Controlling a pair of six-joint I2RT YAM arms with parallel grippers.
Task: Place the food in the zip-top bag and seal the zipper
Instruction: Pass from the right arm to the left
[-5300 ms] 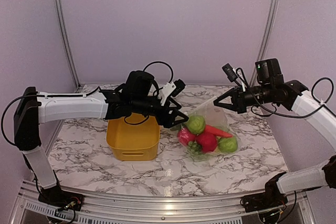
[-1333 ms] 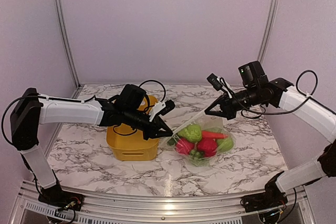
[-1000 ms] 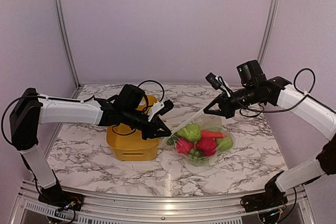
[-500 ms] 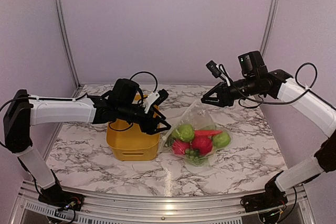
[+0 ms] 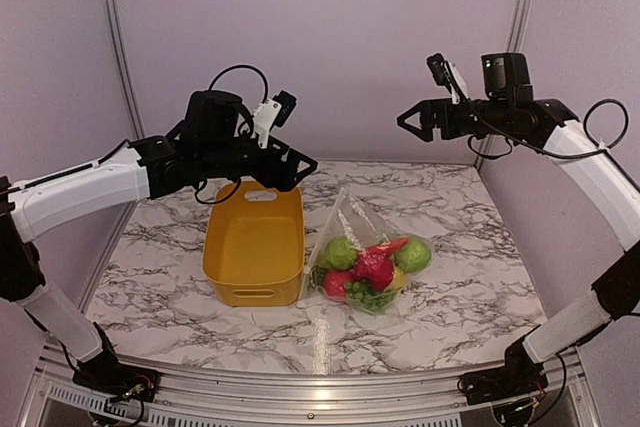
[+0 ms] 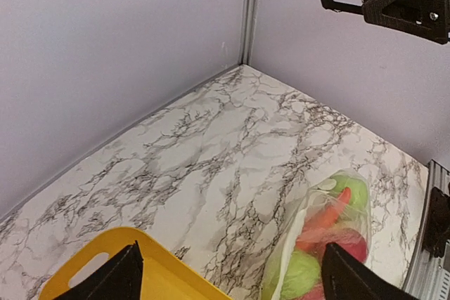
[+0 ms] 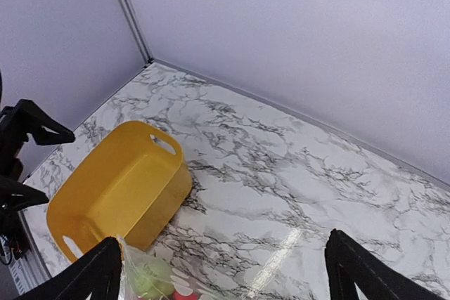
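A marbled tabletop [image 5: 450, 307] fills the floor of the booth, with pale walls on the left, right and far sides. Above it the left arm [image 5: 90, 182] reaches in from the left and the right arm [image 5: 590, 162] from the right, both held high and well apart from everything on the tabletop. Left of centre sits the yellow bin [image 5: 255, 247], long side running near to far, with nothing showing inside it. Just right of the bin, close against its right wall, lies the zip-top bag [image 5: 345, 212], clear and dotted, its upper part rising to a loose peak toward the far side; whether its mouth is sealed cannot be told. The left claw [image 5: 298, 169] hangs over the far end of the bin, its jaws spread wide and gripping nothing. The right claw [image 5: 408, 122] hovers higher, right of centre toward the far wall, jaws likewise wide apart and bare. The food is bunched in the near part of the bag: two green apples [image 5: 341, 252], two red pieces [image 5: 375, 267], an orange-red carrot [image 5: 390, 246] and green grapes [image 5: 368, 297].
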